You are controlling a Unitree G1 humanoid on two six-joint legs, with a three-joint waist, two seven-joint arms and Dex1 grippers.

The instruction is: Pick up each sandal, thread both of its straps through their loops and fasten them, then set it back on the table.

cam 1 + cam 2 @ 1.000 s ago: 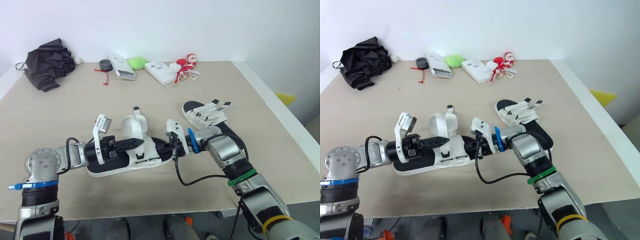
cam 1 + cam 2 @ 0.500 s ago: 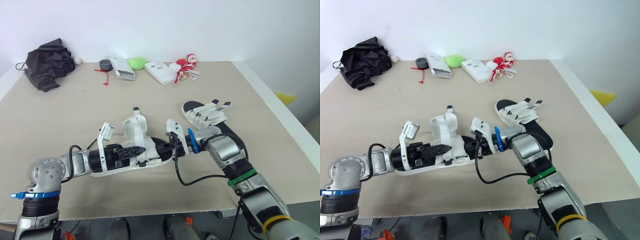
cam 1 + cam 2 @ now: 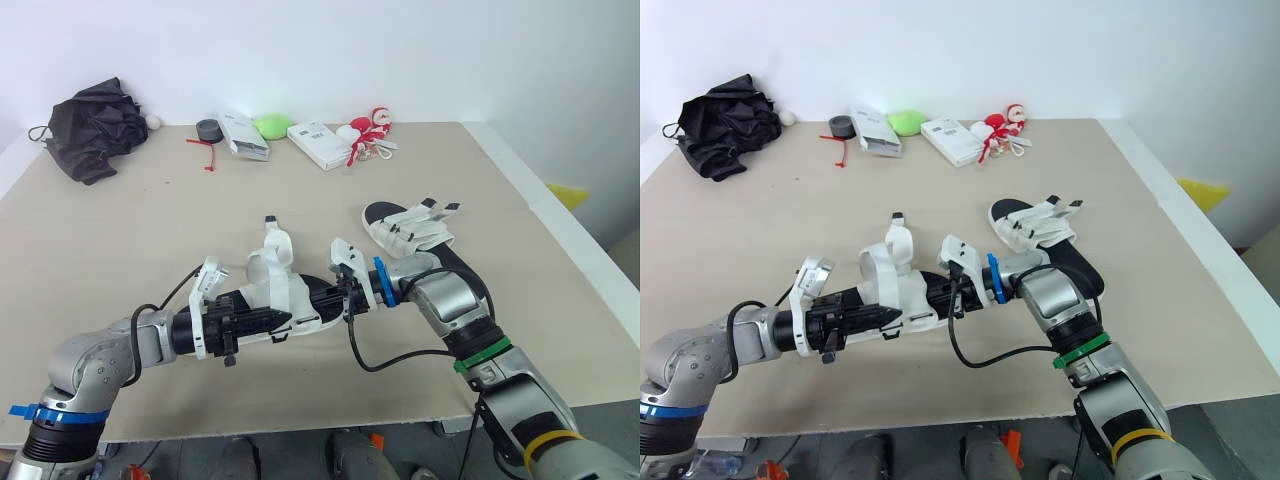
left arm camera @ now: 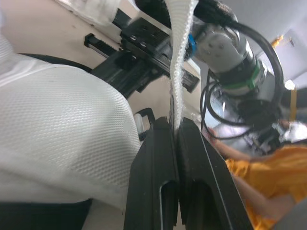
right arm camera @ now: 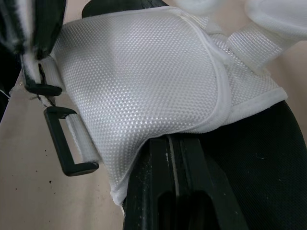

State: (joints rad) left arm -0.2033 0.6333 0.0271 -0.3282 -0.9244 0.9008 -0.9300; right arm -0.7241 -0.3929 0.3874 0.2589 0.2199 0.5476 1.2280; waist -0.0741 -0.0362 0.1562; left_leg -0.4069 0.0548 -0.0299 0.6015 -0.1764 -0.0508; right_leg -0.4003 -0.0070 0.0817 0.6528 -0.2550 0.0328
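Strap (image 4: 180,57) pinched in left tool (image 4: 176,124); sandal (image 5: 144,76) gripped by right tool (image 5: 171,143).

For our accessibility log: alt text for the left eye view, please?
The left gripper and right gripper hold a black-soled sandal over a table, the left pinching a strap. A second sandal lies beyond the right arm; white boxes sit at the far edge.
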